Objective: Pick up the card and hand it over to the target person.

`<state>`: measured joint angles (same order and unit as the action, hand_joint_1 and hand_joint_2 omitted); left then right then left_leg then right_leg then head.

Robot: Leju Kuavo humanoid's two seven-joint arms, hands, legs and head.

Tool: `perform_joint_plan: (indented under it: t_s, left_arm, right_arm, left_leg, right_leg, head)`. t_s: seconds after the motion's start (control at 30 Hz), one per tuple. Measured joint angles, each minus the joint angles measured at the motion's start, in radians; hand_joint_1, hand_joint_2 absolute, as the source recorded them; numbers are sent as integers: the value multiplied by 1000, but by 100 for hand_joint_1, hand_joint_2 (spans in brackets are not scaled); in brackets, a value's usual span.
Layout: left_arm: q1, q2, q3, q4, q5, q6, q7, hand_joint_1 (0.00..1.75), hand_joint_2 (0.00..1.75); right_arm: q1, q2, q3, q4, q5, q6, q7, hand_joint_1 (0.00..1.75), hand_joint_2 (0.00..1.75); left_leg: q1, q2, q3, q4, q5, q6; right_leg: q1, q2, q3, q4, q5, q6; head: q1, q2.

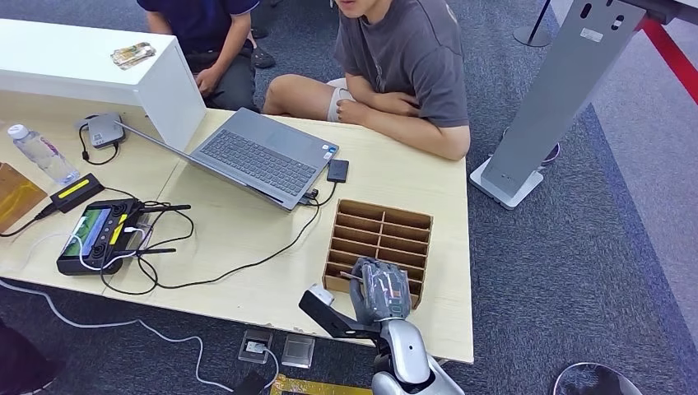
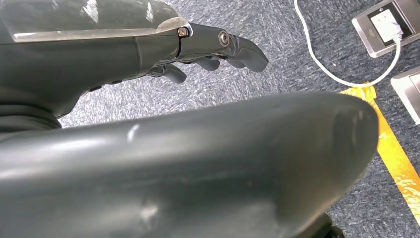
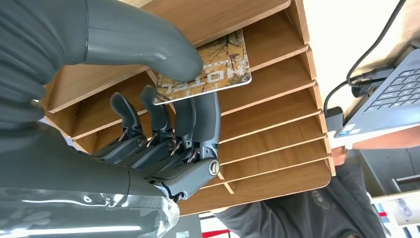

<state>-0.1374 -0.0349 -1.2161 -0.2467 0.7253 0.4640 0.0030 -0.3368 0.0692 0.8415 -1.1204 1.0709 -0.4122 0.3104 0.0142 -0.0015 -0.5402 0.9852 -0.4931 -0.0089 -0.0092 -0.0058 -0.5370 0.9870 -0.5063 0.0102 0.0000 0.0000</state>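
A camouflage-patterned hotel card is pinched between the thumb and fingers of my right hand, standing in a near slot of the wooden slotted rack. From the head view my right hand sits over the near edge of the rack on the table's right part. A person in a grey T-shirt sits across the table, arms folded on its far edge. My left hand hangs over the carpet, fingers loosely curled and holding nothing.
An open laptop, a handheld controller with tangled black cables, a water bottle and a white box take up the table's left and middle. A second person sits behind the box. A grey stand rises at right.
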Motion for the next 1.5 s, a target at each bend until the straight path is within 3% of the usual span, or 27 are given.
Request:
perform_joint_plan:
  t_s: [0.5,0.83,1.07,1.5]
  left_arm:
    - [-2,2,-9,-2,-7,-9,-9,0,0]
    - [-1,-1,-6,-3,-3,-6,4,0,0]
    - [-4,4,-30,-5,-26,-19,-3,0,0]
    - [-6,7,-53,0,-53,-23,10,0,0]
  right_arm:
    - [37,-94,-101,-287,48,5,50,151,175]
    - [-21,-93,-143,-355,-9,-41,-3,143,175]
    - [-111,-81,-192,-306,6,-92,-11,146,175]
    - [-305,-29,-209,5,18,-169,-37,140,175]
  left_leg:
    - [0,-2,-1,1,0,0]
    - [0,1,-1,1,0,0]
    - [-1,2,-1,2,0,0]
    - [0,3,1,0,0,0]
  right_leg:
    - [0,-2,-1,1,0,0]
    - [0,1,-2,1,0,0]
    - [-1,2,-2,2,1,0]
    - [0,4,-1,1,1,0]
  head:
    - [0,0]
    - [0,0]
    - [0,0]
    - [0,0]
